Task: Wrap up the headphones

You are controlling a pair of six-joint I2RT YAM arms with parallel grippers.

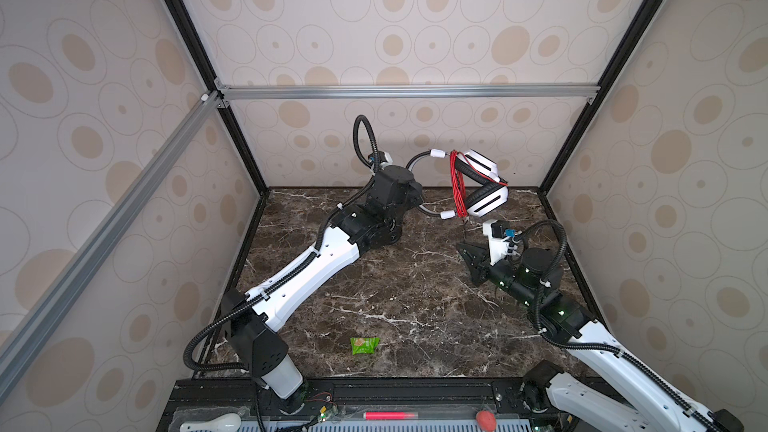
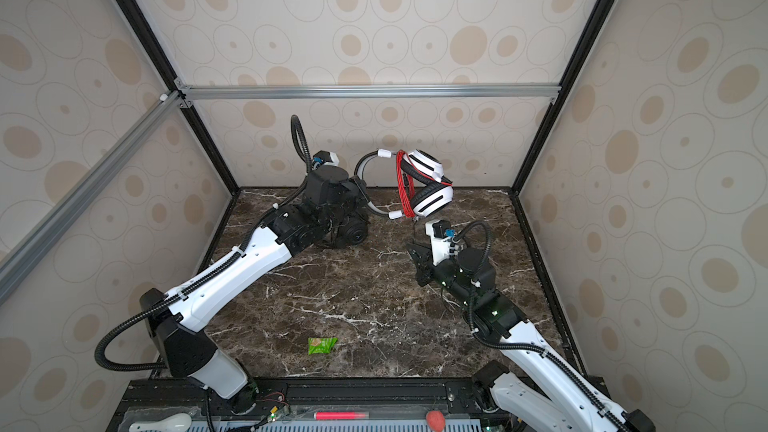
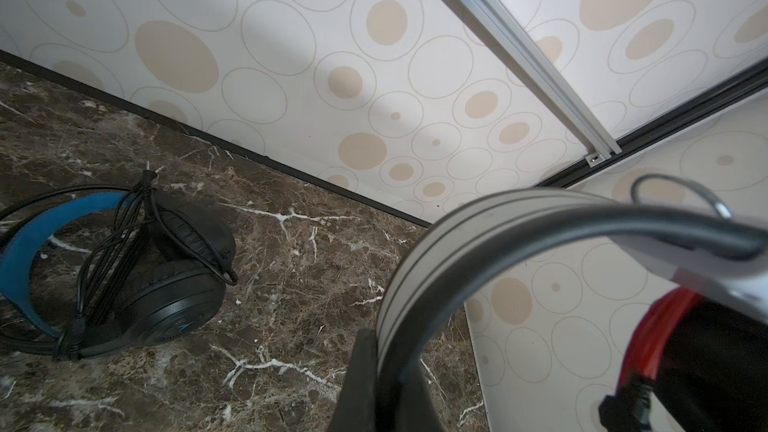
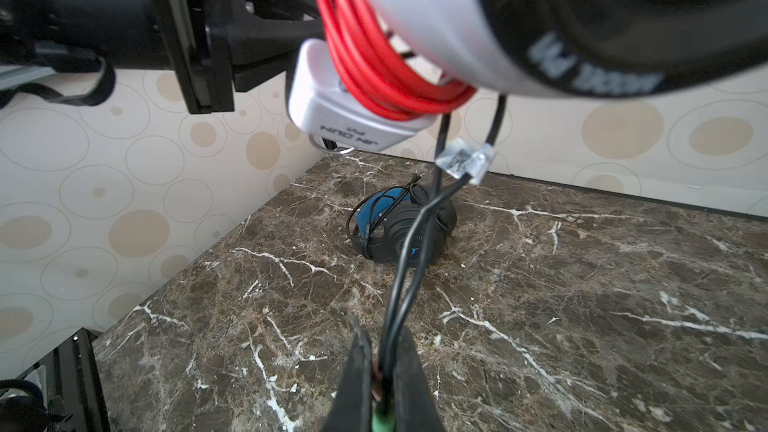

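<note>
White headset [image 1: 482,184] aloft near back wall [image 1: 415,135], cable [image 4: 391,328] gripped below

Evenly lit dark brown marble tabletop [image 1: 395,292] with white veins. Cream walls [image 1: 415,14] patterned with beige ovals and thin rings rise behind and beside it. Black posts [image 1: 190,27] stand at its rear corners, joined above by a silver rail [image 1: 407,91].

Dark marble-look tabletop [image 1: 415,305]: two items lie on it. Black headset [image 3: 166,284] with blue inner band lies flat toward the back edge, left of middle (its black cable is bundled across the band). Green packet [image 1: 364,344] sits alone near the front edge, about mid-width, well apart from it.
</note>
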